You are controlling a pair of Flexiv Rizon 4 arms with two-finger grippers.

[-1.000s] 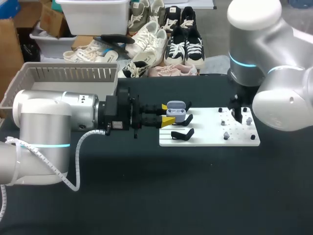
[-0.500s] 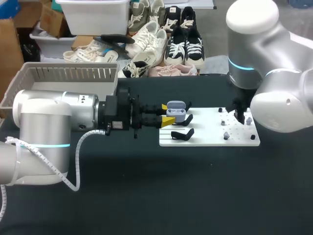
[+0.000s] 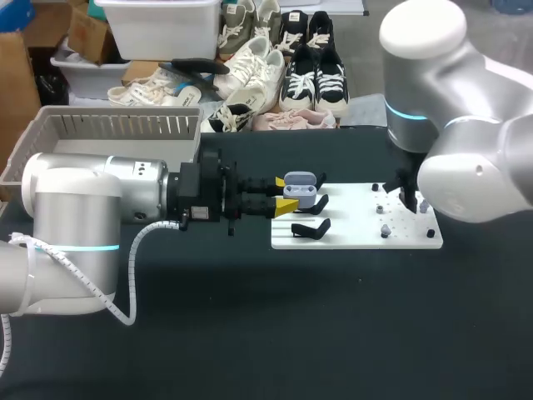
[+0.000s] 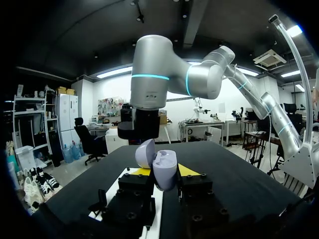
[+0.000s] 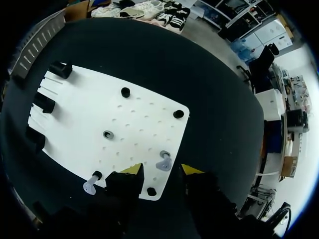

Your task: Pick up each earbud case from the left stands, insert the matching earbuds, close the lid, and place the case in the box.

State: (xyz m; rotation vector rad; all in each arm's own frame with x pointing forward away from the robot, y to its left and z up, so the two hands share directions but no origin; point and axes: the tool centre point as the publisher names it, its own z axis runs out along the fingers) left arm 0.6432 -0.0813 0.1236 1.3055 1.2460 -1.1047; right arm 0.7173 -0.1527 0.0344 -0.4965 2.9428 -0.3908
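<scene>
Table: a dark, matte table [image 3: 250, 333] is shown, with a flat white perforated board [image 3: 350, 235] laid right of its middle.
Stands: black, angular stands [image 3: 311, 227] are lined along the board's left edge.
Earbud case: a smooth, rounded earbud case [image 4: 163, 168] in pale lavender plastic is seen with its lid hinged open, at the board's far-left corner.
Left gripper: the left gripper [image 4: 162, 172] is clamped on the case, its yellow tips pressed to it from two sides.
Right gripper: the right gripper [image 5: 160, 169] is hung over the board's right part, fingers parted, nothing held.
Earbuds: a small lavender earbud [image 5: 163, 162] is seated on a peg near the board's right edge, just ahead of the parted fingers and untouched; a second earbud [image 5: 89, 185] is seated at the near edge.
Box: a grey slatted box [image 3: 108, 125] is set at the table's far-left corner.
</scene>
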